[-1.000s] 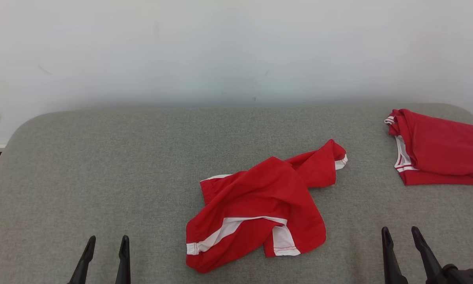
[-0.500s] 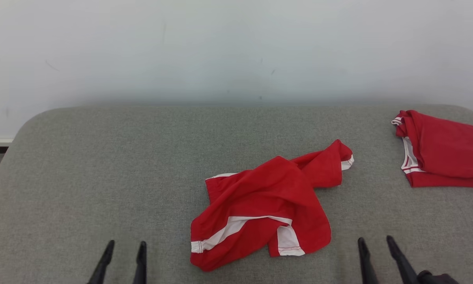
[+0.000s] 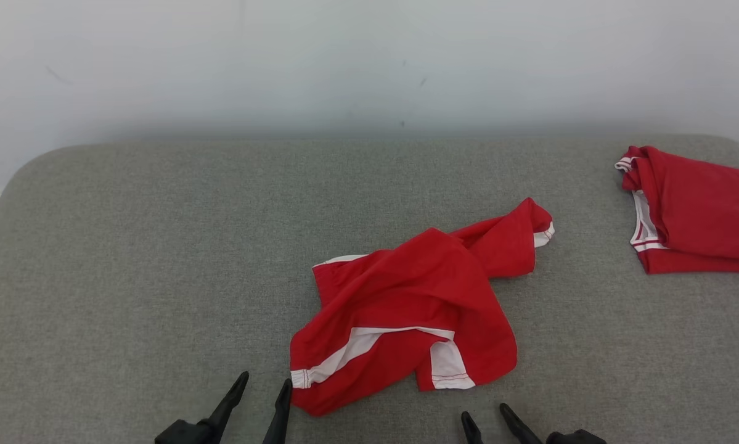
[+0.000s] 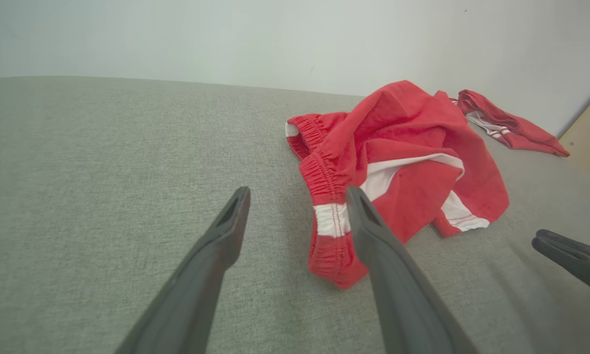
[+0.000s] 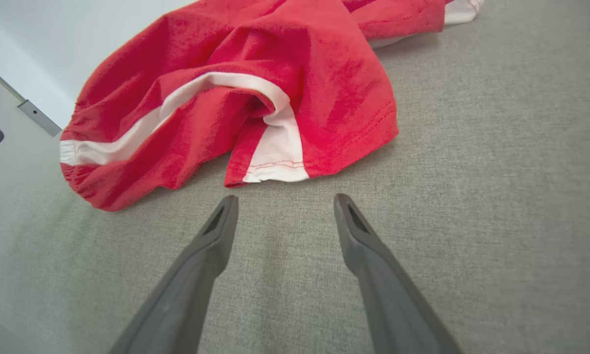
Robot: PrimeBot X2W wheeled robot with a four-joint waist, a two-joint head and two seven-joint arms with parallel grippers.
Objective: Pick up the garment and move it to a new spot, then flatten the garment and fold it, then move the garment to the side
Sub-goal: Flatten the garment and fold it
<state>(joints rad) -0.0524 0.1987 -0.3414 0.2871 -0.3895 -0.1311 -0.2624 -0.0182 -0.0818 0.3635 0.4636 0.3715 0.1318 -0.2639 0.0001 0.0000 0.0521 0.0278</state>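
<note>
The surface point(image 3: 129, 246) is grey woven upholstery with rounded corners. The garment point(image 3: 406, 296), crumpled red shorts with white stripes and a gathered waistband, lies at its centre. A folded red cloth point(image 3: 696, 209) lies far right, well apart. The left gripper point(image 3: 265, 378), jaws wide and empty, sits just beside the waistband end; the right gripper point(image 3: 484, 411), likewise wide and empty, sits near the hem.

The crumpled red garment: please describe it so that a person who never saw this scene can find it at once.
Look at the grey fabric-covered table against the white wall. Near its middle, toward the front, lies the crumpled red garment with white stripes. Unlike the other red garment at the far right, it is bunched up, not folded flat.
</note>
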